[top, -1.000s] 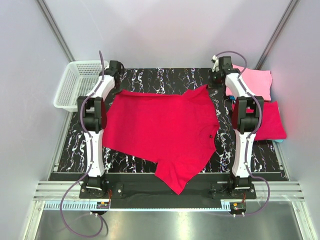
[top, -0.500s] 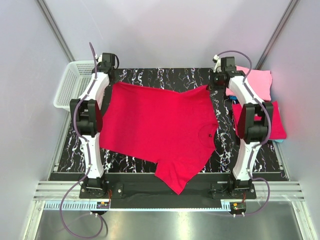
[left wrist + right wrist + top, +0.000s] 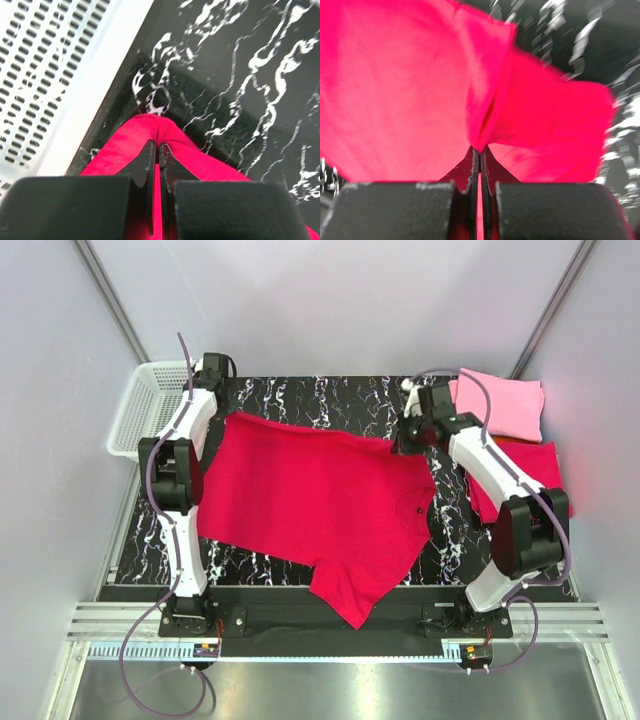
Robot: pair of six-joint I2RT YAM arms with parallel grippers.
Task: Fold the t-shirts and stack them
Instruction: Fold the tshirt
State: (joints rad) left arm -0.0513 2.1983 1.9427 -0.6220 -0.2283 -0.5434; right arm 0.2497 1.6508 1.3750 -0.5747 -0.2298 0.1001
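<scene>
Three shirts counted: one crimson t-shirt [image 3: 320, 500] spread over mid tabletop [image 3: 330, 400], one pink t-shirt [image 3: 510, 400] folded at 2 o'clock, one folded red t-shirt [image 3: 550, 475] at 3 o'clock. Two pincers, both clenched on the crimson t-shirt's far edge: left pincer [image 3: 158, 150] at 11 o'clock, right pincer [image 3: 480, 152] at 1 o'clock. One white basket [image 3: 140, 415] at 10 o'clock.

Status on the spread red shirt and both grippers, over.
Left gripper shut on red t-shirt, far-left corner. Right gripper shut on its far-right edge. Basket left; folded pink shirt, folded red shirt right, apart.
</scene>
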